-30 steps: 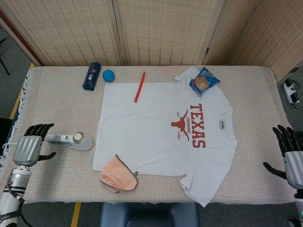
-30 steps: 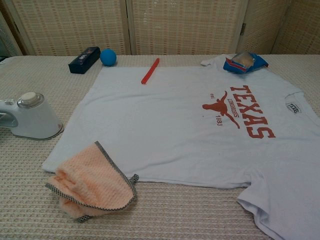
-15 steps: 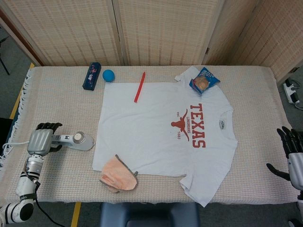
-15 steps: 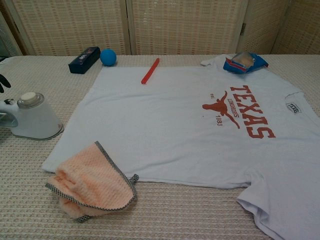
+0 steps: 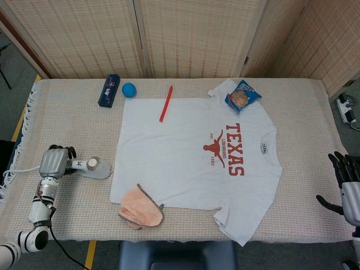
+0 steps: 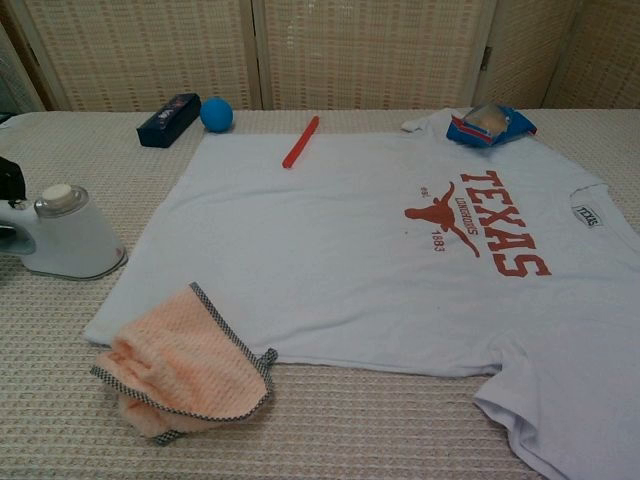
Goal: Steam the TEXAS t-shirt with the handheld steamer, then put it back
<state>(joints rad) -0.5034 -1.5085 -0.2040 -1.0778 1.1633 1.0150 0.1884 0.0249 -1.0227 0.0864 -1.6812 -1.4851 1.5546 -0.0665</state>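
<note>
The white TEXAS t-shirt point(image 5: 180, 157) lies flat across the middle of the table, and the chest view shows its red print too point(image 6: 340, 240). Left of the shirt, the white handheld steamer point(image 5: 93, 167) rests on the table. My left hand point(image 5: 53, 163) lies on its handle, dark fingers curled over the far side. How firmly they close is hidden. In the chest view only a dark fingertip point(image 6: 10, 175) shows behind the steamer point(image 6: 65, 235). My right hand point(image 5: 347, 188) hovers off the table's right edge, fingers apart, holding nothing.
An orange cloth point(image 5: 140, 207) sits bunched on the shirt's near left corner. A red pen point(image 5: 166, 103) lies on the shirt's far edge. A blue ball point(image 5: 129, 89) and dark box point(image 5: 108, 90) lie at the back left. A snack packet point(image 5: 243, 95) rests on the far sleeve.
My left hand has moved right, from beside the steamer's handle onto it, and its fingers have curled in. The steamer has not moved. My right hand has drifted slightly right and down.
</note>
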